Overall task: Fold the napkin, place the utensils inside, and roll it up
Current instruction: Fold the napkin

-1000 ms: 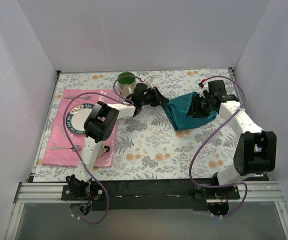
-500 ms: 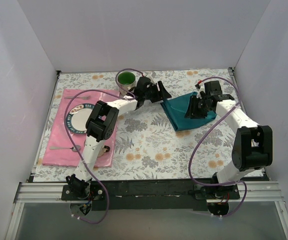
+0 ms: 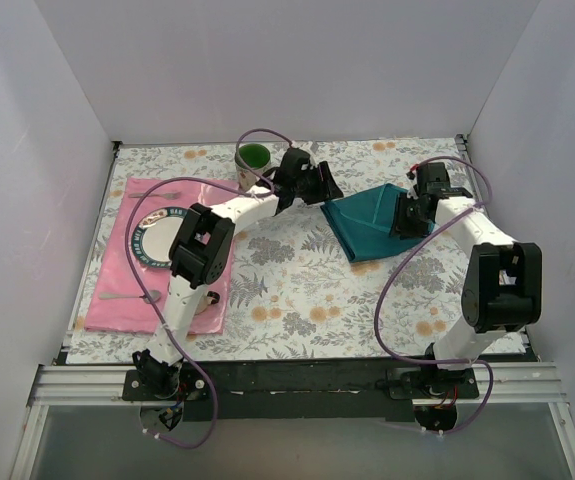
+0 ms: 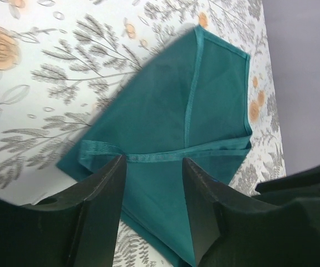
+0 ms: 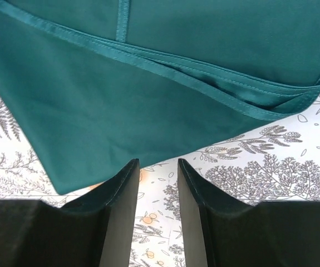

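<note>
The teal napkin (image 3: 369, 222) lies folded flat on the floral tablecloth, right of centre. It fills the left wrist view (image 4: 193, 111) and the right wrist view (image 5: 148, 100), with hemmed edges showing. My left gripper (image 3: 323, 190) is open and empty just above the napkin's far-left corner (image 4: 151, 167). My right gripper (image 3: 408, 216) is open and empty at the napkin's right edge, its fingertips over bare tablecloth (image 5: 157, 167). A slim utensil (image 3: 129, 296) lies on the pink placemat's near part, another (image 3: 157, 195) at its far end. They are too small to tell more.
A pink placemat (image 3: 117, 270) at the left holds a round plate (image 3: 155, 240). A green mug (image 3: 253, 158) stands at the back, close beside the left arm's wrist. White walls enclose the table at the back and both sides.
The napkin still lies flat and folded. The left gripper let go. The right gripper came down lower at the right edge.
</note>
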Robot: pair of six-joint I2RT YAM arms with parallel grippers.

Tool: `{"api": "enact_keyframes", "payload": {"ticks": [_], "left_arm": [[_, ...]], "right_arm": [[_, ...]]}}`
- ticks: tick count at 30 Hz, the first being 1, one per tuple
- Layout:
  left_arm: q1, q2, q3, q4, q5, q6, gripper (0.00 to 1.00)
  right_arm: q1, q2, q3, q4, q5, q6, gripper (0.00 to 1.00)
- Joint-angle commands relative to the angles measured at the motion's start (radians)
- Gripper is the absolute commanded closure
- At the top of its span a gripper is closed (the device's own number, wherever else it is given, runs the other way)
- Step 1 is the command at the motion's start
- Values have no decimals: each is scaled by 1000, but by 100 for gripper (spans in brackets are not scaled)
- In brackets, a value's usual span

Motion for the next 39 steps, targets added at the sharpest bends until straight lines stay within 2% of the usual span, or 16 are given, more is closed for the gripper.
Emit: {"api": "enact_keyframes", "payload": {"ticks": [1, 13, 18, 22, 27, 32, 35, 39], "left_arm": [[-23, -40, 42, -7, 51, 2, 59], [-6, 63, 102, -78, 30, 100, 60], [-6, 97, 118, -91, 15, 157, 60], [-6, 114, 209, -157, -7, 220, 57], [-10, 82, 243, -157, 16, 215, 52], [-15, 42, 242, -157, 53, 181, 49], [-15, 11, 210, -162, 44, 152, 49], [-21, -116, 84, -162, -23, 94, 51]], "right_arm": [[-16, 39, 29, 33, 45, 17, 59], [-76, 150, 59, 54, 172, -15, 61], [-76, 145, 55, 60, 146, -29, 61], [-68, 115, 81, 40, 114, -37, 60], [-67, 96, 94, 48, 117, -40, 56], [-68, 133, 114, 28, 140, -46, 55], [-58, 106, 90, 43, 105, -51, 55], [-19, 44, 33, 63, 45, -65, 51]]}}
